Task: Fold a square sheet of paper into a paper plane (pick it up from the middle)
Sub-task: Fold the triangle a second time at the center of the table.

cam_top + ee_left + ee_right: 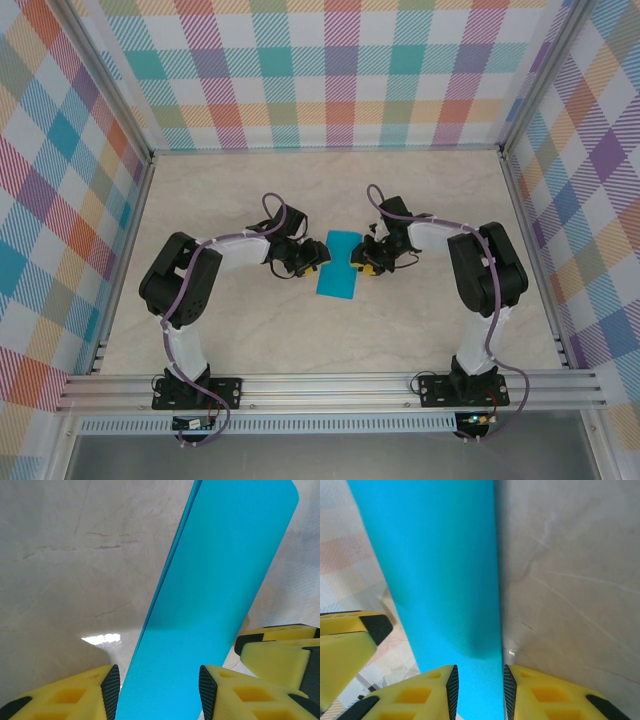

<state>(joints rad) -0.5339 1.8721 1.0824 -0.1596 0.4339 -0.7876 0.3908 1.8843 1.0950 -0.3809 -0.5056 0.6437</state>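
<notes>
1. Yellow fingers of the left end effector stand partly apart at the bottom of the left wrist view. The teal square sheet of paper spans the gap from pad to pad. We cannot tell whether the pads clamp it or merely straddle it.
2. We find the same at the right end effector: the gap is narrower, the sheet fills it, and we cannot tell whether it is gripped.
3. We locate the sheet at the middle of the counter, between the two end effectors. From above it reads as a narrow rectangle, not a square. The left wrist view shows a second layer along its left edge.
4. We judge the step in hand to be the first fold, the centre crease. No diagonal nose folds are visible, so the task is at an early stage.
5. We judge that the next move calls for matched edges, then firm pressure along the fold. Both end effectors must act together, because thin paper buckles or slips if one side leads.
6. We note the pose: the left arm and the right arm mirror each other. Their elbows point outward, their forearms converge on the centre, and the end effectors face each other across the sheet.
</notes>
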